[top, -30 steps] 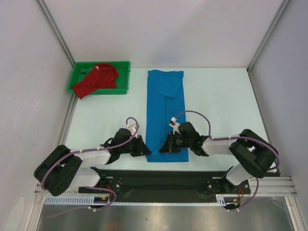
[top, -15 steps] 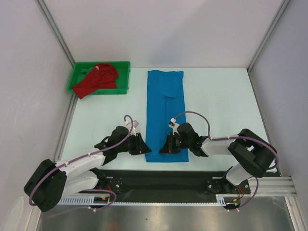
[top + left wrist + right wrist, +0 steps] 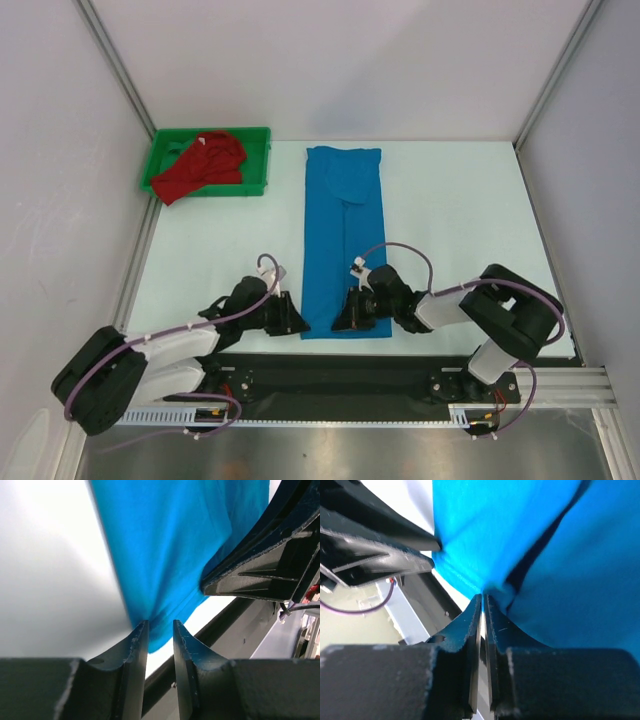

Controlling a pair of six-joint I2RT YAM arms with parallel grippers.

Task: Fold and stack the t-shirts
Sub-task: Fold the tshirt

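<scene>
Two t-shirts are in the scene, and they lie well apart. The blue t-shirt (image 3: 343, 240) lies on the middle of the bench (image 3: 460, 210), folded into a long narrow strip that runs from the far side toward the arms. The red t-shirt (image 3: 203, 165) lies crumpled in the green tray (image 3: 257, 160) at the far left corner, and one part of it hangs over the tray's near left rim.

Both arms are stretched low over the bench and meet at the near end of the blue strip. The left claw (image 3: 160, 625) is at the near left corner of this strip. Its two fingers stand a little apart with a narrow gap, and the corner of the cloth shows at their tips and in the gap, but they are not pressed on it. The right claw (image 3: 482, 596) is on the near edge, close to the middle of the strip and near to the left claw. Its fingers are almost together and they pinch the blue cloth, which makes folds that run toward the tips. The near end of the strip is slightly wrinkled between the two claws, while its far end lies flat.
</scene>
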